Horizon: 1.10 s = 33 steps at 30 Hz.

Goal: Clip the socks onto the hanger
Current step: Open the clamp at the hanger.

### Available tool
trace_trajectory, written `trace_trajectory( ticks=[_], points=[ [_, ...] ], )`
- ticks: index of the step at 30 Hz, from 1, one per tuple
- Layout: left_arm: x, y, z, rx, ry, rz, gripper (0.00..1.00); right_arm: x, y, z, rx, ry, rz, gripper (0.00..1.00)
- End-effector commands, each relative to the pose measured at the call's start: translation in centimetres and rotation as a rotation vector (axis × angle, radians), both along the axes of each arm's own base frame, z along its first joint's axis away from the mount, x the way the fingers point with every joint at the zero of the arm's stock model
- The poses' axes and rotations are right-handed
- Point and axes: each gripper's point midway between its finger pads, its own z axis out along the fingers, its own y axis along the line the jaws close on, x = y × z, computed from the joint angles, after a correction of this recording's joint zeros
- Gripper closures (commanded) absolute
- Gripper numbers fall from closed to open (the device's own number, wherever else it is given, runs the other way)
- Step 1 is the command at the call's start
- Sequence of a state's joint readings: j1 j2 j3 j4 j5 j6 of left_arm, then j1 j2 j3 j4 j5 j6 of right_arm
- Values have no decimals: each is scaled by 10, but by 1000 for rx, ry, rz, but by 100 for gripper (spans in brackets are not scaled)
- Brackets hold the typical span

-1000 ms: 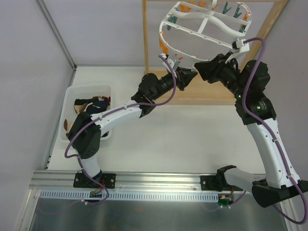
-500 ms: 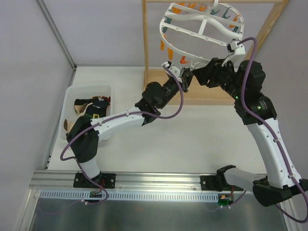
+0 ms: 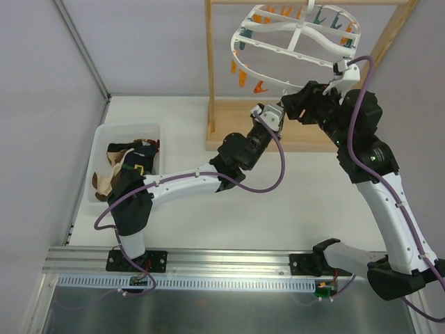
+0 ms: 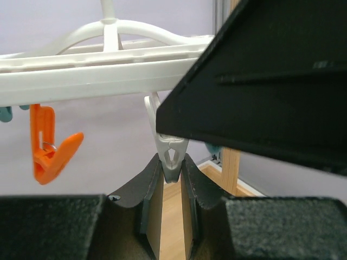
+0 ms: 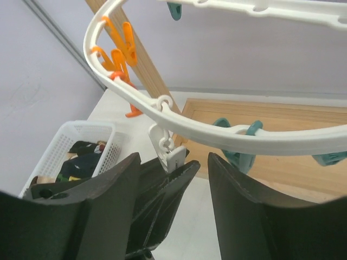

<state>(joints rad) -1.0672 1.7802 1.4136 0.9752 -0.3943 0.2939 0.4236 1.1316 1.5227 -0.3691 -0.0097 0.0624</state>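
The flat white table (image 3: 278, 202) fills the floor of the scene. At its far edge rises a light wooden stand (image 3: 208, 69) made of an upright post and a board-like base. The white-and-black left arm (image 3: 181, 184) reaches from its near-edge base diagonally up to the stand. The white-and-black right arm (image 3: 389, 202) bends in from the right side to the same spot.

The large white plastic oval hanger (image 3: 278, 51) with curved crossbars hangs high within the stand, tilted, above both wrists. A white rectangular plastic basket (image 3: 125, 127) sits at the table's left edge, well apart from the hanger. The dark and tan fabric socks (image 3: 128, 160) lie heaped inside it. None are on the hanger and neither arm holds one.

The left gripper (image 4: 171, 179) sits under the hanger's near rim, its two dark fingers (image 4: 149, 189) pressed against the sides of a small white plastic peg (image 4: 172, 154) that dangles from the rim. The right gripper (image 5: 174, 157) is just beside it, with its jaws spread apart and holding nothing; the peg and the left fingers show in the gap between them.

A small orange plastic peg (image 4: 49, 149) hangs from the rim to the left of the white one, with a teal plastic peg (image 5: 241, 160) on the other side.
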Motion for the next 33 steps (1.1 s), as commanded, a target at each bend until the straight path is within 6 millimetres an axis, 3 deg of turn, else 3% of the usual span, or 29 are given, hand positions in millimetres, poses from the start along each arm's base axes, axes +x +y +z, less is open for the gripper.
trace_trajectory(
  ticks=[1, 6, 13, 16, 27, 33],
  points=[
    [-1, 8, 24, -59, -47, 66, 100, -6, -15, 38, 86, -114, -81, 43],
    [1, 7, 21, -65, -46, 74, 100, -4, -15, 46, 108, -116, -89, 43],
    [3, 9, 19, -72, -47, 97, 100, 9, -12, 24, 75, -45, -126, 43],
    [2, 10, 17, -70, -44, 94, 100, 8, -12, 24, 84, -48, -133, 44],
    [3, 11, 14, -68, -38, 94, 100, 12, 7, 38, 122, -64, -100, 44],
    [3, 12, 13, -59, -40, 107, 100, 20, 17, 29, 103, -41, -103, 43]
  ],
)
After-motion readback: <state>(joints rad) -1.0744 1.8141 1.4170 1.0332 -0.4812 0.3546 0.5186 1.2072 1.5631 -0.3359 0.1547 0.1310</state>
